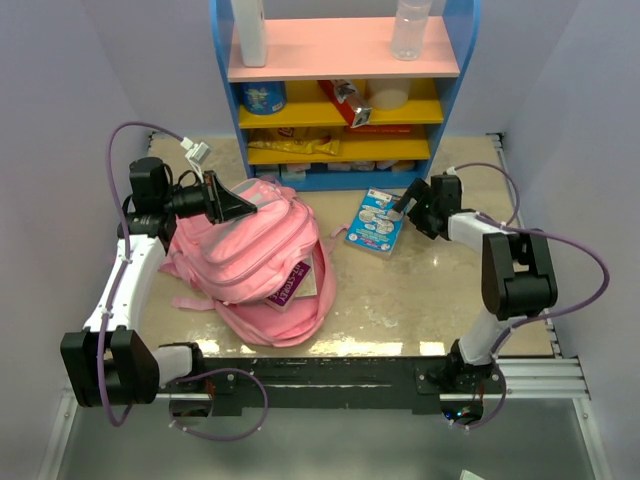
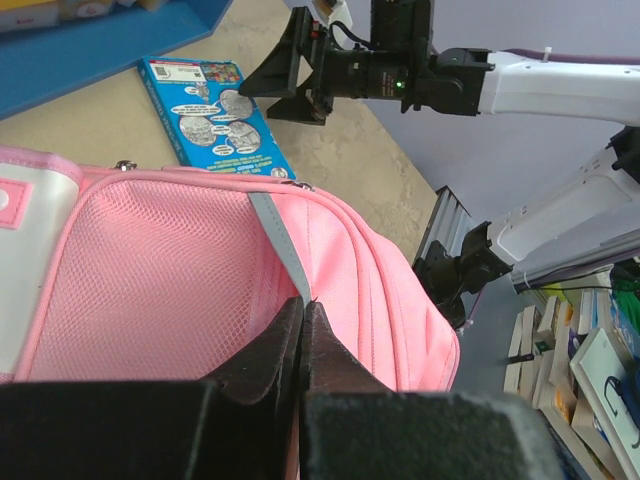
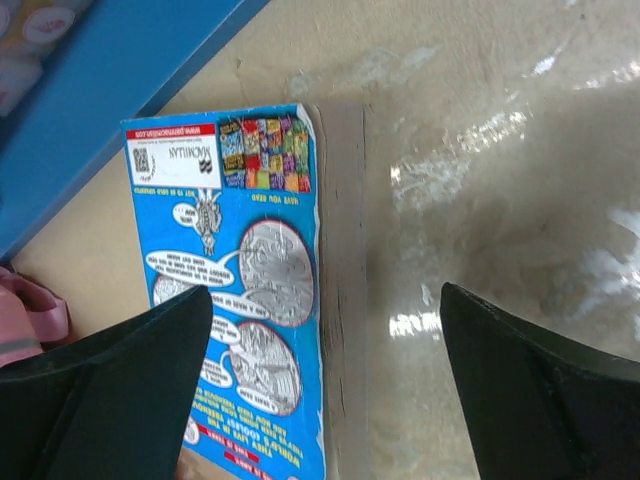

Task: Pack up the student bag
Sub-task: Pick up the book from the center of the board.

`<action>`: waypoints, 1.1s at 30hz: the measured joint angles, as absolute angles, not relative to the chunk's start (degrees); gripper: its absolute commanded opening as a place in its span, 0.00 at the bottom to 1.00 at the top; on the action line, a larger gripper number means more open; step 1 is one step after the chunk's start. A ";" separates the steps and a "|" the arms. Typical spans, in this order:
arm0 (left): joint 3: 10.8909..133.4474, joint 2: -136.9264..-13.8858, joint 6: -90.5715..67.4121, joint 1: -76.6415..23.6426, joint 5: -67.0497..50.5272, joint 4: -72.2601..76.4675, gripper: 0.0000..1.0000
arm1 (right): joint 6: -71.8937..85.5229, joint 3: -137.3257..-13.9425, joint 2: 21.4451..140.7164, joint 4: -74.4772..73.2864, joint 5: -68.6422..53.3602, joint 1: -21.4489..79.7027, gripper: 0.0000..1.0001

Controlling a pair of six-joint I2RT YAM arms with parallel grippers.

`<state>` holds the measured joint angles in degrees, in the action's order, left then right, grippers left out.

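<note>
The student bag (image 1: pixel 262 258), a soft pink backpack, lies at the table's centre-left with its main opening toward the front. A book (image 1: pixel 292 284) sticks out of that opening. My left gripper (image 1: pixel 232 203) is shut on the bag's grey strip (image 2: pixel 279 240) at its upper back; in the left wrist view (image 2: pixel 303 301) the jaws press together on it. A blue comic book (image 1: pixel 378 222) lies flat right of the bag. My right gripper (image 1: pixel 408 206) is open just above the book's right edge (image 3: pixel 240 300), with its fingers (image 3: pixel 120 380) either side of that edge.
A blue shelf unit (image 1: pixel 340 175) stands at the back. It holds a white bottle (image 1: pixel 250 30), a clear bottle (image 1: pixel 411 28), a blue tin (image 1: pixel 263 97), a red box (image 1: pixel 345 102) and snack packets (image 1: pixel 295 146). Purple walls close in both sides.
</note>
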<state>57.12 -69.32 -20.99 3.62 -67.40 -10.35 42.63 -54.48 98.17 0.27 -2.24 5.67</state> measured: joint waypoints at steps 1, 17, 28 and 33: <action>57.17 -69.34 -20.99 3.62 -67.42 -10.35 0.00 | 42.74 -54.65 99.18 1.34 -2.35 5.67 0.99; 58.74 -70.28 -19.92 3.62 -67.31 -12.08 0.00 | 47.64 -53.84 106.80 16.12 -5.17 11.94 0.07; 60.64 -70.28 -15.73 3.62 -67.05 -16.40 0.00 | 50.17 -52.64 106.63 18.81 -4.16 14.63 0.29; 60.66 -70.28 -13.85 3.62 -67.07 -17.87 0.00 | 50.46 -51.20 106.78 20.49 -6.02 17.58 0.32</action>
